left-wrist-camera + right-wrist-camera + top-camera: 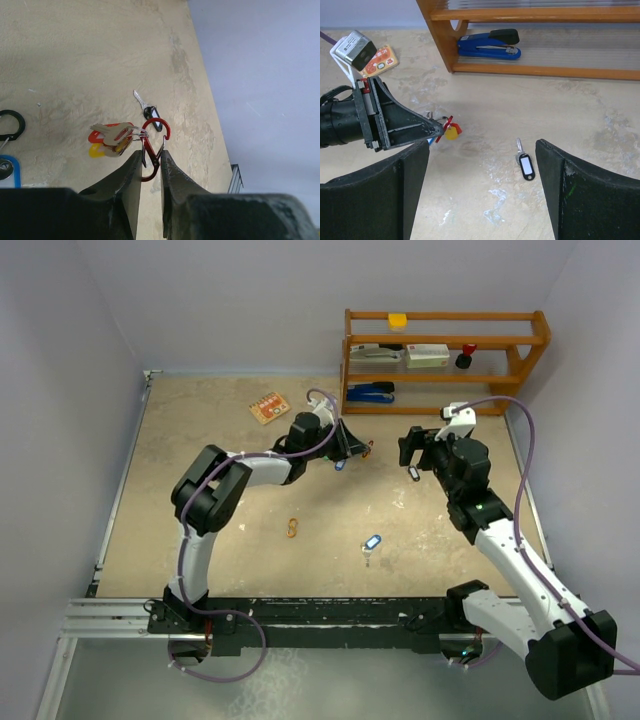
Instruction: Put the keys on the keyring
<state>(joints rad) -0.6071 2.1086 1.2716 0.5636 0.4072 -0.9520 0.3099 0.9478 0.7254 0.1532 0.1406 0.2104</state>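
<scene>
Presently left gripper (149, 159) pinches red clip (156, 125) bearing tagged keys (114, 134) toward the far edge; right gripper (482, 150) gapes wide.

A robotics lab: bare partition walls (60, 390) enclose a scuffed test table (200, 450).

Pale walls (250, 300), beige table (200, 435), wooden shelf (440, 316)

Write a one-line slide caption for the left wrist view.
Left end effector pinches a red S-shaped clip carrying red- and yellow-tagged silver keys near a loose white-tagged key.
</scene>
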